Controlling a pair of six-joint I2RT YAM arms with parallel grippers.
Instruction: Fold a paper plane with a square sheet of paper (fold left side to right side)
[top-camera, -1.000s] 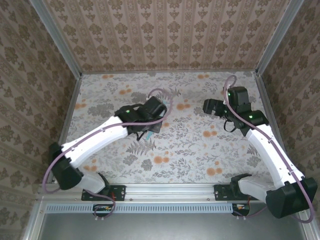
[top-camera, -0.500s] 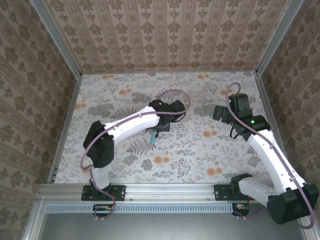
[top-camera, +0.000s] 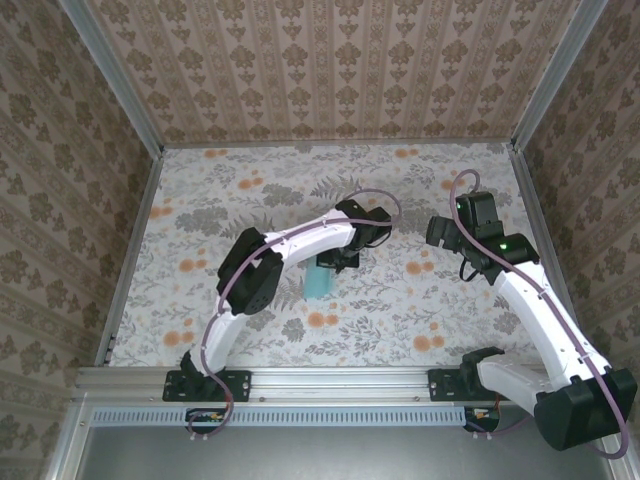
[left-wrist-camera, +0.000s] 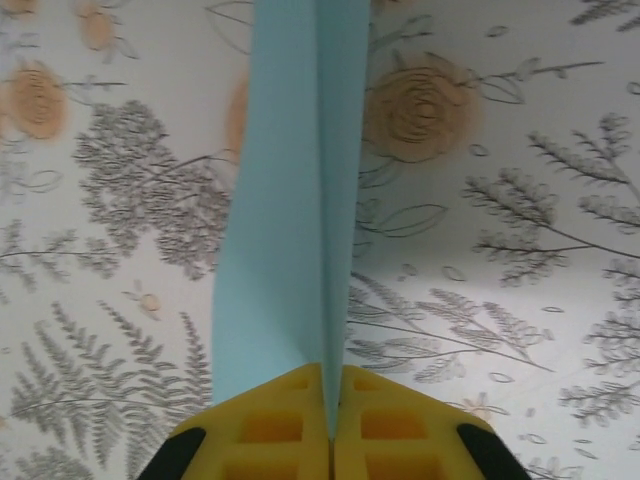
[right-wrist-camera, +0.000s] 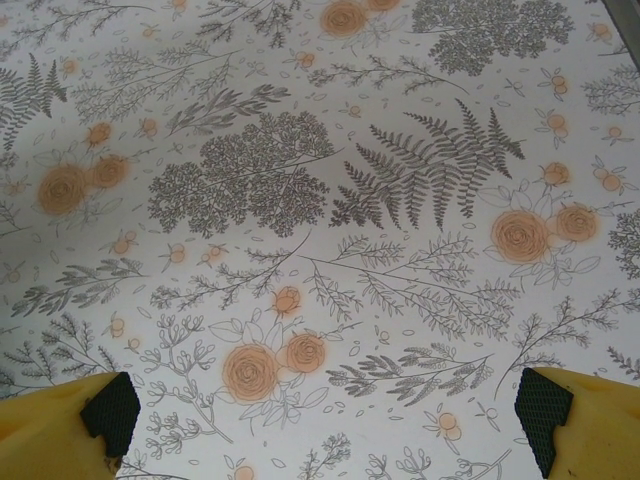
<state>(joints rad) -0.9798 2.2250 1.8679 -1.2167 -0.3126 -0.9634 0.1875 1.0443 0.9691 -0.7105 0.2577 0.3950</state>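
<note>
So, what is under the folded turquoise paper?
Under the paper, the flowered table cover spreads out on both sides. The pattern directly beneath is covered. The left tool is shut on the paper's far end.

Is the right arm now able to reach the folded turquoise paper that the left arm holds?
Probably yes. Bare table lies between the right arm, jaws open, and the folded paper. The jaws of the left arm are shut on the paper's far end, leaving its near part free.
</note>
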